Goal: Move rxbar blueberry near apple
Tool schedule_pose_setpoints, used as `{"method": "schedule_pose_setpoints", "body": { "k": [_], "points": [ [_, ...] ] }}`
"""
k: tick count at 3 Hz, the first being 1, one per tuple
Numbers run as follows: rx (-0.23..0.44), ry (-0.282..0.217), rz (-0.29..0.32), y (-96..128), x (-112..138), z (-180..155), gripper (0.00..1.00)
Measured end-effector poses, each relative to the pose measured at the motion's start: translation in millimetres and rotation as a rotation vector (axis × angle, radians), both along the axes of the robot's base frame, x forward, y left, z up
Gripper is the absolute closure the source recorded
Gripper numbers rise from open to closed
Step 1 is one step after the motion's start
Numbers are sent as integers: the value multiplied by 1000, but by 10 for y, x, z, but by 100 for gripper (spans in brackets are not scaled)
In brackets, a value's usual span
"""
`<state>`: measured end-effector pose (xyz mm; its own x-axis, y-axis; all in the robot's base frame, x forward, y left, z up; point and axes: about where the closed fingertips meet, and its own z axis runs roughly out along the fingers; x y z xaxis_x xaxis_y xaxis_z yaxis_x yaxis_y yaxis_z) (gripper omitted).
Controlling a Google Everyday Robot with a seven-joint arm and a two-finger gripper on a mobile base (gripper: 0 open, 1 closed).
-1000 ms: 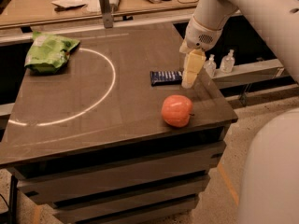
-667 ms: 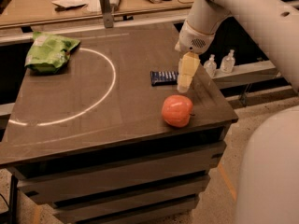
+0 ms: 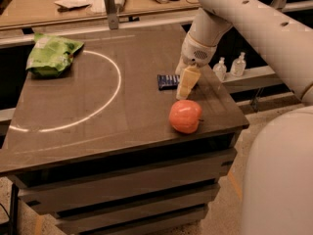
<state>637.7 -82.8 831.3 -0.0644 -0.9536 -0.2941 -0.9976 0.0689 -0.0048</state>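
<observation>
- At the right side of the table (image 3: 122, 126), the gripper (image 3: 183, 93) has slid a little leftward and lower than a second ago, and now hangs over the right end of the rxbar blueberry (image 3: 167, 81); I cannot tell whether it is open or closed.
- The bar and the apple (image 3: 186, 116) lie about where they did before.
- The bar lies flat, its long axis running left to right, roughly along the table's back edge; its right end is hidden behind the gripper.
- The apple sits near the bar, towards the front, close to the front right corner.
- The right edge runs just beyond the gripper, and the front edge is close below the apple.
- Bare tabletop with a white arc (image 3: 110, 99) stretches leftward to the green chip bag (image 3: 51, 55), well apart at the far left.
</observation>
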Motion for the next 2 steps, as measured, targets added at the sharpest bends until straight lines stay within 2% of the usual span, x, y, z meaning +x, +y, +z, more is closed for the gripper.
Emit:
{"method": "schedule_pose_setpoints", "body": {
  "k": [2],
  "points": [
    [1,10,4,3,-8,33,83]
  ]
}}
